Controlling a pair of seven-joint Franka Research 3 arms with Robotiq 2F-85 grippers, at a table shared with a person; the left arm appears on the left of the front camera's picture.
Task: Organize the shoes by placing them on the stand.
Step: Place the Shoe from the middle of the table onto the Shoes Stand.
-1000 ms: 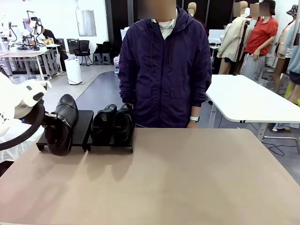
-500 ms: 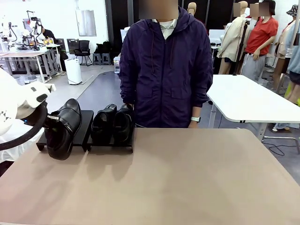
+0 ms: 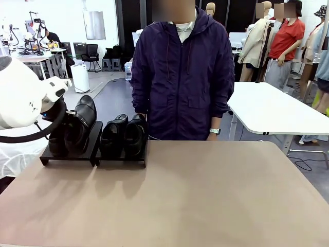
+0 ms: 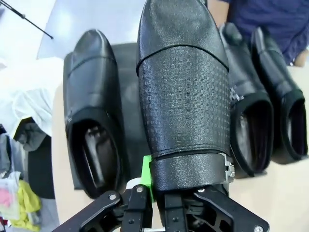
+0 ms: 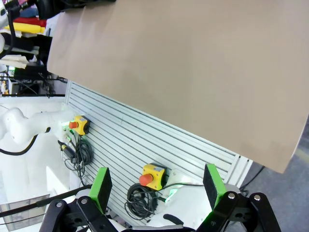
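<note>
My left gripper (image 4: 159, 182) is shut on the heel rim of a black glossy shoe (image 4: 183, 82), one green pad showing beside the heel. In the front view this shoe (image 3: 83, 123) hangs toe-up over the left panel of the black stand (image 3: 96, 138), with the white left arm (image 3: 20, 100) beside it. Another shoe (image 4: 91, 125) lies on that left panel (image 4: 129, 96), to the held shoe's left. Two shoes (image 3: 114, 135) (image 3: 134, 133) sit side by side on the right panel. My right gripper (image 5: 157, 186) stands open, holding nothing.
A person in a dark purple jacket (image 3: 180, 72) stands at the far edge, right behind the stand. The brown tabletop (image 3: 195, 195) stretches out bare to the right and front. The right wrist view looks past the table's edge (image 5: 159, 128) at yellow emergency-stop boxes (image 5: 152, 175) and cables.
The left arm has lifted the held shoe from in front of the stand and carried it back and right over the left panel. The right gripper stayed open.
</note>
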